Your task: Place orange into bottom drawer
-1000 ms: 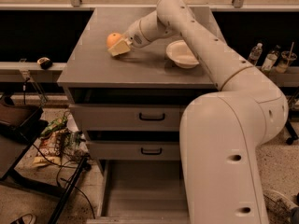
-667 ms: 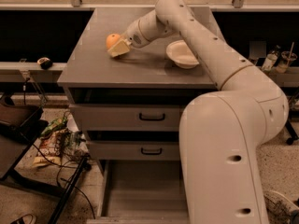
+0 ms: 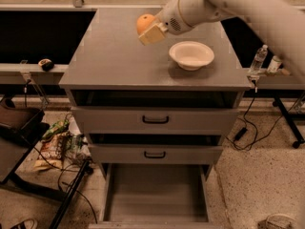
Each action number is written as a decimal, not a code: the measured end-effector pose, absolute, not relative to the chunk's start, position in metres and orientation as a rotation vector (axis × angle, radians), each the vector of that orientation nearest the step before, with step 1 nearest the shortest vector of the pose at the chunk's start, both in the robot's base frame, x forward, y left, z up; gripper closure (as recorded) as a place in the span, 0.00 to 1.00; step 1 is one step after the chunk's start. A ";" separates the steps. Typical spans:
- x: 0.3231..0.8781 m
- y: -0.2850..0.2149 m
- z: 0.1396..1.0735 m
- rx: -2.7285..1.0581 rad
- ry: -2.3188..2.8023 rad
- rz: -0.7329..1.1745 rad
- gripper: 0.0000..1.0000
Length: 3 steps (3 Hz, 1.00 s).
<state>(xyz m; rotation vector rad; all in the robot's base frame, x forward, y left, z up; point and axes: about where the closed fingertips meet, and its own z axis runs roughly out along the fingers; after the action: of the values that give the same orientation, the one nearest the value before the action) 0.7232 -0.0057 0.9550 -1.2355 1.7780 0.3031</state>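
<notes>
Camera view: our gripper point(image 3: 151, 31), jaws holding the orange point(image 3: 144, 21), hangs above the desk point(image 3: 109, 56); the open bottom drawer point(image 3: 157, 197) lies well below, frontward.

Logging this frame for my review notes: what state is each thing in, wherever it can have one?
gripper: shut on the orange, over the cabinet top.
orange: held in the gripper, not in any drawer.
bottom drawer: pulled open.
middle drawer: closed.
top drawer: closed.
white bowl: upright on the cabinet top.
</notes>
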 end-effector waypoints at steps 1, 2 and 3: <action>0.638 -0.040 0.976 -1.295 1.819 0.199 1.00; 0.555 -0.073 0.954 -1.368 1.938 0.191 1.00; 0.474 -0.116 0.911 -1.331 2.094 0.244 1.00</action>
<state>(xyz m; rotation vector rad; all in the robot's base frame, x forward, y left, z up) 0.4739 -0.1160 0.9113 -1.3311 2.0938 0.2438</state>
